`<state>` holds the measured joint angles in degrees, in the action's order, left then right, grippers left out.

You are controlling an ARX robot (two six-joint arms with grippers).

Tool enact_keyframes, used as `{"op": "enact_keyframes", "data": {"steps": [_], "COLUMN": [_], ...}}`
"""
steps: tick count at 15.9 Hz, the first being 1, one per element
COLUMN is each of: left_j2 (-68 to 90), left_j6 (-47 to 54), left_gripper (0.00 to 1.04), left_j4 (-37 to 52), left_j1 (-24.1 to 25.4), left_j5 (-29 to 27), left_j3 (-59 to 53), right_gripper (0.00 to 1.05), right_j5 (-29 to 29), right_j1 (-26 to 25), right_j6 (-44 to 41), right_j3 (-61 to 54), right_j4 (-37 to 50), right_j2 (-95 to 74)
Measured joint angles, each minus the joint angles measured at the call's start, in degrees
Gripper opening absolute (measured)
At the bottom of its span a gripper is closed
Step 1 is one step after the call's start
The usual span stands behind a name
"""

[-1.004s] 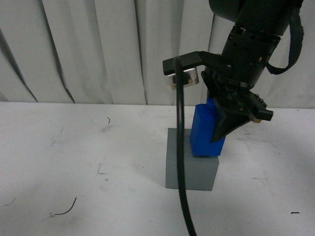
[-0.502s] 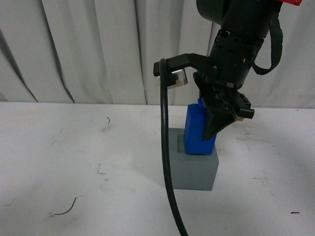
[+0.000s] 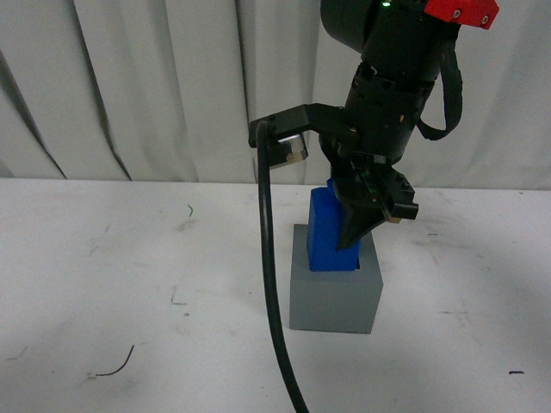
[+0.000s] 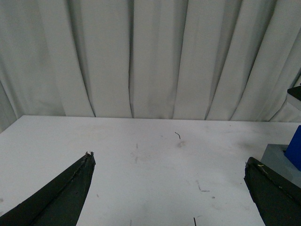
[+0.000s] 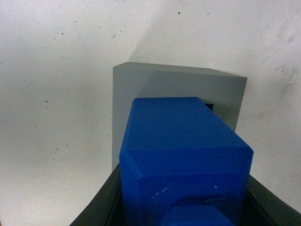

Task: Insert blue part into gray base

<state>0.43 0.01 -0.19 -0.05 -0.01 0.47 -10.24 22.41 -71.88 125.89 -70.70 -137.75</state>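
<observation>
Tabletop [image 3: 103, 284]; recess sliver [image 5: 210, 107] beside blue part [image 5: 183, 141], right-wrist and overhead

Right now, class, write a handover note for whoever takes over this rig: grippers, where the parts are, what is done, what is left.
Left gripper: open, empty, apart from the work.
Right gripper: shut on the blue part, held slightly tilted, lower end at the top of the gray base.
Done: part picked up and brought to the base.
Left: straighten, push fully in, release.
</observation>
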Motion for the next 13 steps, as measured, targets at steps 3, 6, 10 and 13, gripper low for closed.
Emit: {"op": "enact_keyframes", "data": {"steps": [3, 6, 10, 13], "left_j2": [0.0, 0.0, 0.0, 0.0], "left_j6": [-0.02, -0.02, 0.0, 0.0], "left_gripper": [0.98, 0.98, 0.98, 0.98], "left_j4": [0.02, 0.0, 0.0, 0.0], "left_j1": [0.0, 0.0, 0.0, 0.0], "left_j5": [0.0, 0.0, 0.0, 0.0], "left_j3": [0.0, 0.0, 0.0, 0.0], "right_gripper": [0.47, 0.47, 0.56, 0.87], "right_j5": [0.28, 0.26, 0.68, 1.01], "right_j1": [-0.81, -1.01, -0.98, -1.05], "right_j6": [-0.33, -0.28, -0.15, -0.26], "right_j3": [-0.72, -1.6, -1.9, -1.88], "right_j4": [1.25, 1.84, 1.92, 1.44], "right_j2": [0.0, -0.15, -0.15, -0.15]}}
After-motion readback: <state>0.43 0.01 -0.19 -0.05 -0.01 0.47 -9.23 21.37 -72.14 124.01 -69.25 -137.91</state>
